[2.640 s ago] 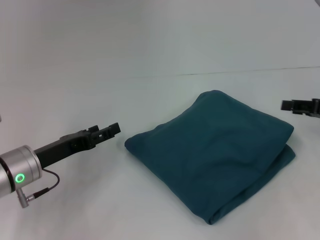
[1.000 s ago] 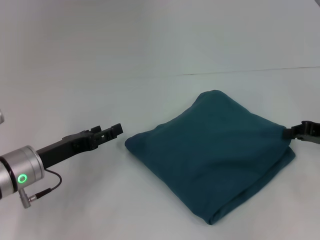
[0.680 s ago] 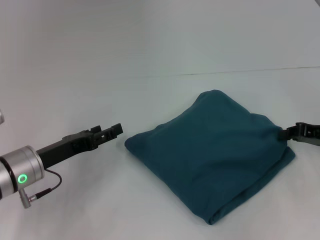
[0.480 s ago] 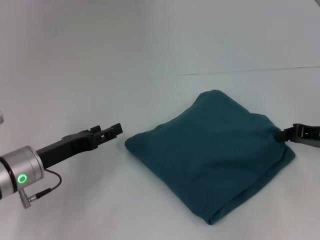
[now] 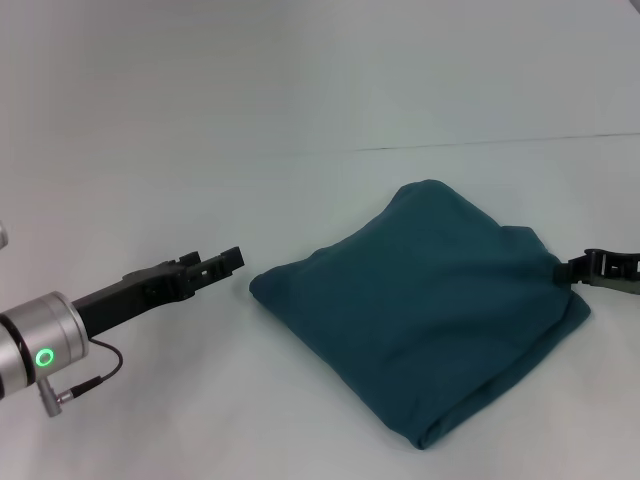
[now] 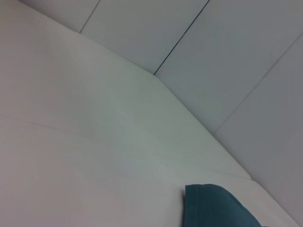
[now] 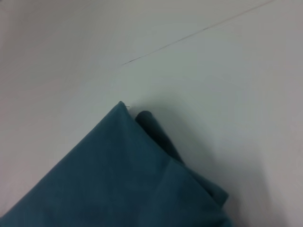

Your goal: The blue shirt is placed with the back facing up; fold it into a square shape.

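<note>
The blue shirt (image 5: 420, 305) lies folded into a thick, roughly square bundle on the white table, turned like a diamond, plain side up. My left gripper (image 5: 232, 259) hovers low just left of the bundle's left corner, a small gap apart. At the right edge of the head view, my right gripper (image 5: 572, 268) pinches the bundle's right corner, where the cloth is slightly bunched. The right wrist view shows a corner of the shirt (image 7: 113, 179) with a lower layer peeking out beside it. The left wrist view catches only one shirt corner (image 6: 213, 208).
A white table (image 5: 200, 400) carries the bundle. A thin dark seam (image 5: 480, 143) runs across the surface behind the shirt. A cable (image 5: 85, 380) hangs from my left wrist at the lower left.
My right gripper came down from above the table to the shirt's right corner and nudged it a little leftward, wrinkling the cloth there. The left arm stayed almost still.
</note>
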Available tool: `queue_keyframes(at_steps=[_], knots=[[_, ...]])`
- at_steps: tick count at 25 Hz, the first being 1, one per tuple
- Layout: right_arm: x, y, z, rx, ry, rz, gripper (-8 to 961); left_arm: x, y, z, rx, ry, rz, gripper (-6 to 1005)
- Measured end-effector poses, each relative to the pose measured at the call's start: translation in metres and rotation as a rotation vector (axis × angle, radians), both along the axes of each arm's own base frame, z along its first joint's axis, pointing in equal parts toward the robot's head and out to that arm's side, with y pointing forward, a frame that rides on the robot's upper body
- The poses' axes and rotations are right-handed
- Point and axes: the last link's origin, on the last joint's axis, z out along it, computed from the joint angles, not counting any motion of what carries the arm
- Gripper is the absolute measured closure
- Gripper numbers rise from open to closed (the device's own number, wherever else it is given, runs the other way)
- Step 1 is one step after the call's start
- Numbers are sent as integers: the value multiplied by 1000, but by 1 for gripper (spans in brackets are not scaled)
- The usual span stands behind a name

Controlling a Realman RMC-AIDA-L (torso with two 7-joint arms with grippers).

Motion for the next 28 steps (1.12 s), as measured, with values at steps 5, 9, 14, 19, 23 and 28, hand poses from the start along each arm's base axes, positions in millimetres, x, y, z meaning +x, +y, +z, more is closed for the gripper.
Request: queue_keyframes(at_steps=[5, 9, 14, 19, 23, 28], knots=[[1, 2, -2, -6, -33, 5, 902, 0, 0, 0, 1, -1, 1, 126], [0, 4, -3, -6, -42, 9, 896, 0, 0, 0, 0, -3, 1, 126], [-2, 5, -6, -8, -44, 14, 889, 0, 0, 0, 4, -3, 2, 126], [-4, 6, -5, -2, -44, 21, 881, 0, 1, 1, 5, -4, 3, 126], [-3, 6, -1, 13, -52, 28, 875, 0, 1, 1, 6, -4, 4, 125], [-4, 9, 6, 32, -67, 43, 867, 0, 1, 2, 7, -5, 5, 125]])
